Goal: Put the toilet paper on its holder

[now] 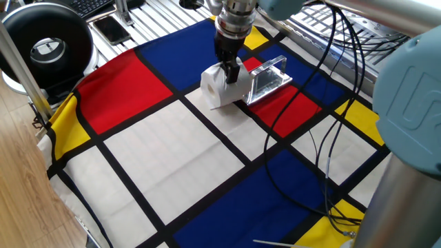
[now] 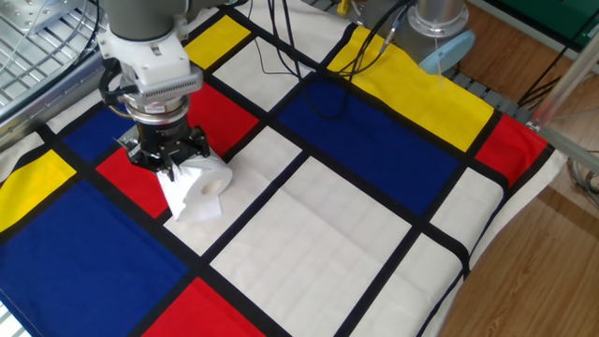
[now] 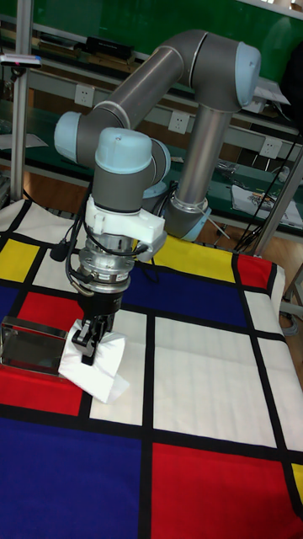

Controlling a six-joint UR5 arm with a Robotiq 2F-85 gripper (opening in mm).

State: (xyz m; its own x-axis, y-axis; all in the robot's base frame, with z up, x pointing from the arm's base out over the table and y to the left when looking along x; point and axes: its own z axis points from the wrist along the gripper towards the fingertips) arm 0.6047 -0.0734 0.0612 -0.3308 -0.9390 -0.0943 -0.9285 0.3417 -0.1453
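Note:
The toilet paper (image 1: 218, 85) is a white roll lying on its side, its hollow core facing front-left, at the edge of a red square. My gripper (image 1: 231, 69) comes straight down and is shut on the roll's upper part. The chrome holder (image 1: 269, 77) stands right beside the roll, touching or nearly touching it. In the other fixed view the gripper (image 2: 169, 161) grips the toilet paper (image 2: 198, 187) and hides the holder. The tall view shows the gripper (image 3: 91, 340) on the toilet paper (image 3: 108, 360), with the holder (image 3: 29, 341) at its left.
A colour-block cloth (image 1: 172, 145) covers the table. Black cables (image 1: 324, 158) trail across its right side. A black round device (image 1: 52, 45) and a phone (image 1: 111, 29) lie beyond the cloth's far-left corner. The arm's base (image 3: 189, 210) stands at the cloth's near right side.

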